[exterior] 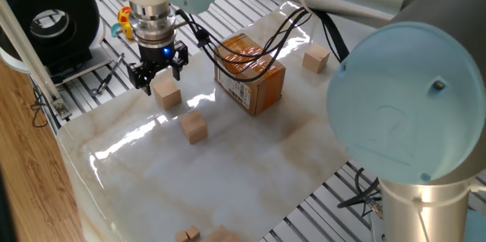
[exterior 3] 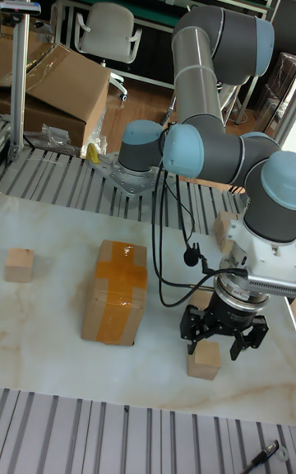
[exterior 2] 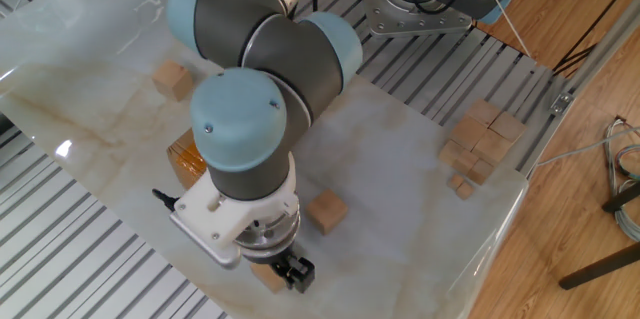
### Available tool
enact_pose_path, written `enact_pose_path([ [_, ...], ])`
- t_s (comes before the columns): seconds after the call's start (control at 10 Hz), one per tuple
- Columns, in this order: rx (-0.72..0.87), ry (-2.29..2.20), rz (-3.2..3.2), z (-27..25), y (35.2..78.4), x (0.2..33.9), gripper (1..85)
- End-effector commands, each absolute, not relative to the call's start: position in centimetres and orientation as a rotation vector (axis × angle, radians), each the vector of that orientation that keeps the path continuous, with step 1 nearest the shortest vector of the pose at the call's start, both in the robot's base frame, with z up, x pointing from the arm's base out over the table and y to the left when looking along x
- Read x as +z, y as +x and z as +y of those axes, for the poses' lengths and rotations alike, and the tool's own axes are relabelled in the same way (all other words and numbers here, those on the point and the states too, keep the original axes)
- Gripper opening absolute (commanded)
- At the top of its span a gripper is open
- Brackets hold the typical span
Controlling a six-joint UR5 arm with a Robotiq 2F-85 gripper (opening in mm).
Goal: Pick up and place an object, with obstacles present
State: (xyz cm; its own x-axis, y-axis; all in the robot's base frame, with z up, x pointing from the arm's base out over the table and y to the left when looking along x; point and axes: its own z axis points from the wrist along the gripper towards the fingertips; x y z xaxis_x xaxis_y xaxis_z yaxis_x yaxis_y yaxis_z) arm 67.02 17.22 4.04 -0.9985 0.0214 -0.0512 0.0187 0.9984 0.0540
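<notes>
Pincer [exterior: 158, 77] spread wide, low over the bench [exterior: 228, 158], fingers still above the wooden cube [exterior: 168, 93]. Cube sitting flat on the bench, right under the pincer, at about 5 o'clock from it in one fixed view. From the other fixed view, mostly hidden under the wrist, only a corner of the cube [exterior 2: 266, 276] peeking out. Cardboard box [exterior: 250, 73] at 3 o'clock from the cube, apart from it. Second cube [exterior: 194, 127] near, at 5 o'clock.
</notes>
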Motion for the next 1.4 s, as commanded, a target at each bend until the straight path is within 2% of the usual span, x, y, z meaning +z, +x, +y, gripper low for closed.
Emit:
enact_pose_path([
  [0.0,0.106,0.018,3.076,17.1,66.8,3.2,74.0],
  [0.4,0.057,-0.023,3.057,16.7,67.2,2.5,69.7],
  [0.7,0.064,-0.053,3.036,16.7,67.5,2.3,61.7],
  [0.8,0.061,-0.045,3.026,16.6,67.8,2.4,39.0],
  [1.0,0.038,-0.014,3.034,16.2,67.5,3.0,1.3],
  [1.1,0.027,-0.036,3.033,16.2,67.2,4.2,1.3],
  [1.3,0.124,-0.037,3.053,17.3,65.3,8.1,1.3],
])
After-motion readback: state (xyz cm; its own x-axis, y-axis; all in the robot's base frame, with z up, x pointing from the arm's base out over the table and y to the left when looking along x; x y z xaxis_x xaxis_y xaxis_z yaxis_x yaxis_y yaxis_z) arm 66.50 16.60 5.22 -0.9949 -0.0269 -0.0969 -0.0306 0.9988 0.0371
